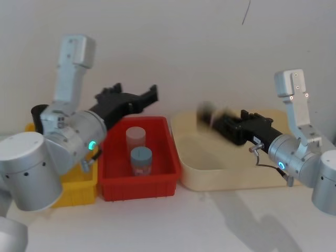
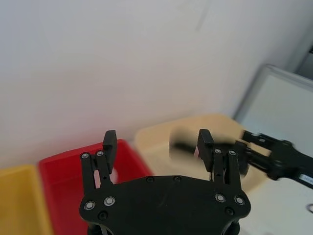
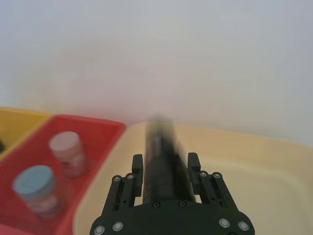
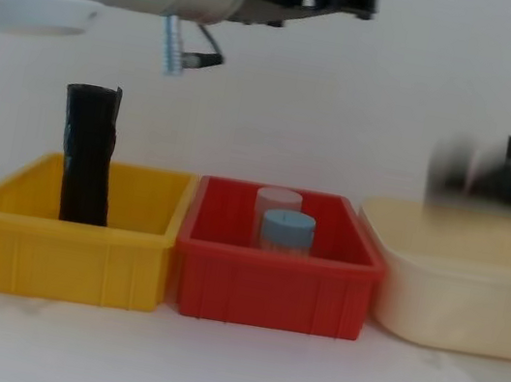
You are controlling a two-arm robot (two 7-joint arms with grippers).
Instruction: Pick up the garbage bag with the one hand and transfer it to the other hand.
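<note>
- Above the cream tub (image 1: 210, 178), right pincer (image 3: 165, 164) releases the garbage bag (image 3: 157, 137): handover complete
- Left pincer (image 2: 157, 139) open over red bin (image 1: 139, 186); next, draw away to the left

Bright diffuse light, motion-blurred garbage bag (image 1: 208, 113)

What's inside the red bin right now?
Two small lidded jars stand in the red bin: a blue-capped jar nearer the robot and a pale pink-capped jar behind it. The front jar covers the rear one's lower part; their contents cannot be told.
</note>
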